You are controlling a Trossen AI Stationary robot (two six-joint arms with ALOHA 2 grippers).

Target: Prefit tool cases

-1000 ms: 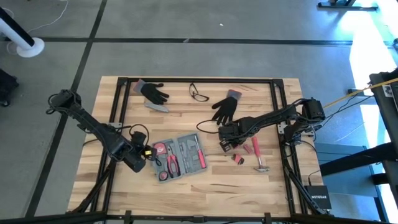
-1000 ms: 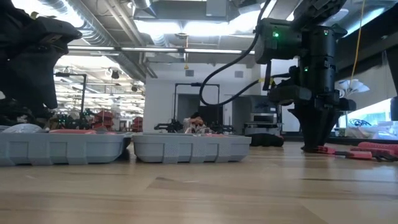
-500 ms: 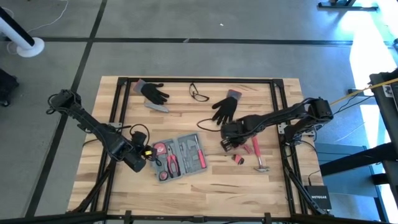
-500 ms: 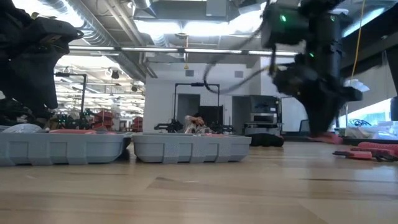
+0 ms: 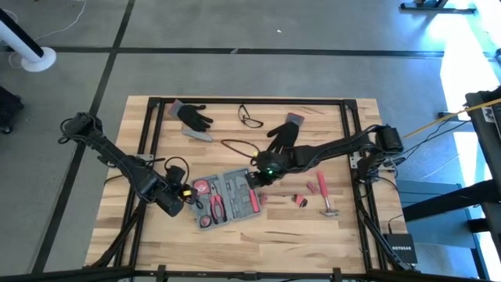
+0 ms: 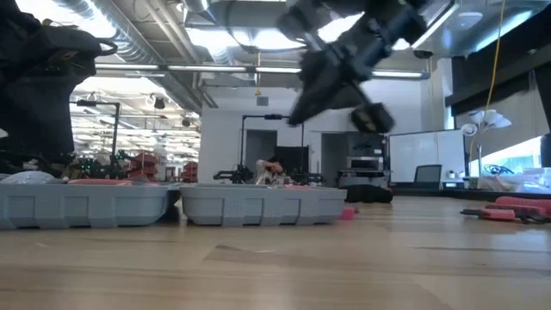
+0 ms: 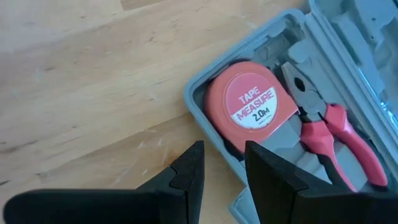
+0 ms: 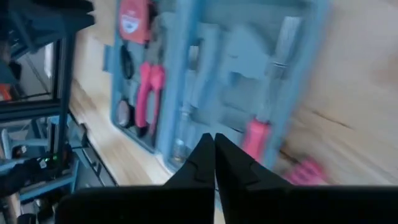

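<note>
nearest the front edge of the table [image 5: 235, 243] we see bare wood planks, and just beyond them the tool case [image 5: 227, 196] lying open and flat, a little left of the table's middle. in the low view its two grey halves [image 6: 172, 205] sit side by side on the wood. inside it we make out a red tape measure [image 7: 252, 106] in the corner recess, red-handled pliers [image 7: 336, 137] beside it, and a red-handled tool [image 8: 254, 138] along the other half.

our left gripper [image 5: 184, 202] rests at the case's left end, low over the table; from its wrist view the two dark fingers [image 7: 189, 171] stand apart with a gap between them, holding nothing, their tips just short of the case corner by the tape measure.

to the right of the case lie small red pieces [image 5: 300, 200], a red-handled tool [image 5: 321, 184] and a hammer [image 5: 329, 210] on the wood.

our right gripper [image 5: 262, 174] hangs above the case's right edge, raised off the table and tilted in the low view. its fingers [image 8: 208, 155] are pressed together, with nothing between them.

farther back lie a black glove [image 5: 283, 135], a loop of dark cord [image 5: 237, 146], a pair of glasses [image 5: 249, 117] and a second black glove [image 5: 192, 116], with a slim grey bar [image 5: 197, 135] just beside it.
</note>
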